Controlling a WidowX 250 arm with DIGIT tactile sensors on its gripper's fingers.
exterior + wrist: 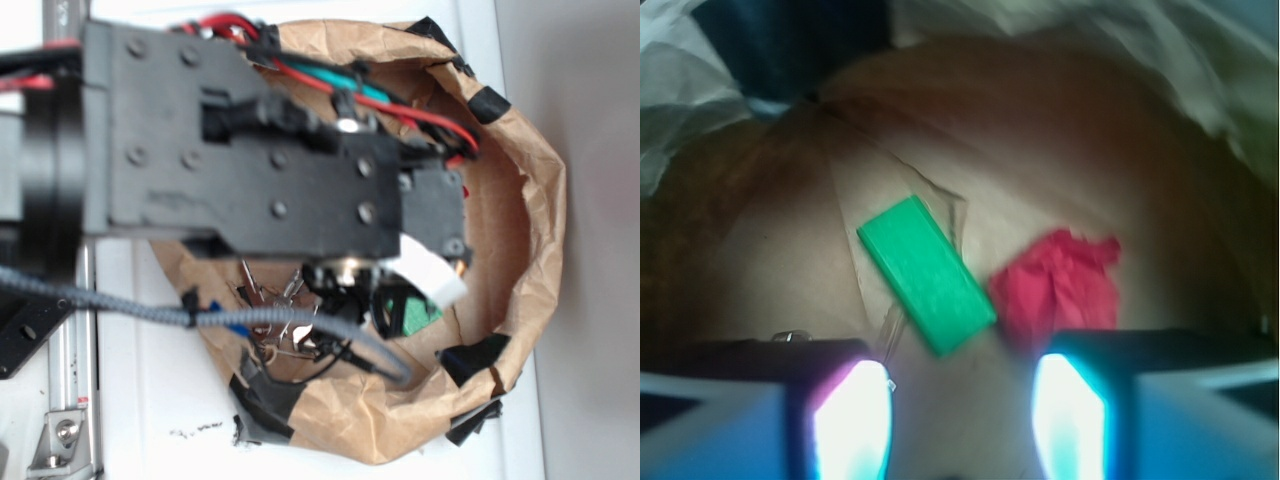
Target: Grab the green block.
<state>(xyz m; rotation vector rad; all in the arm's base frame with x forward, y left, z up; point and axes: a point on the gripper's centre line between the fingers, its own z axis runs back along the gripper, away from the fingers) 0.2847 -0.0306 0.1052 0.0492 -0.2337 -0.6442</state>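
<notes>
In the exterior view the black arm fills most of the frame, reaching from the left over a brown paper bag (520,200) whose rolled rim is patched with black tape. The gripper (400,300) hangs inside the bag, largely hidden by the arm's own body, so its opening cannot be judged here. A sliver of the green block (418,314) shows just below the wrist on the bag floor, and a bunch of keys (280,310) lies to the left of it, partly under a grey braided cable (120,303). In the wrist view the gripper (960,420) sits at the bottom edge with its two fingers (855,420) set wide apart and nothing between them. The green block (927,273) lies flat on the brown paper, turned diagonally, its lower end just above the gap between the fingers and nearer the left one. A crumpled red paper ball (1060,285) rests just beside the block's lower right end, above the right finger. The block is untouched.
</notes>
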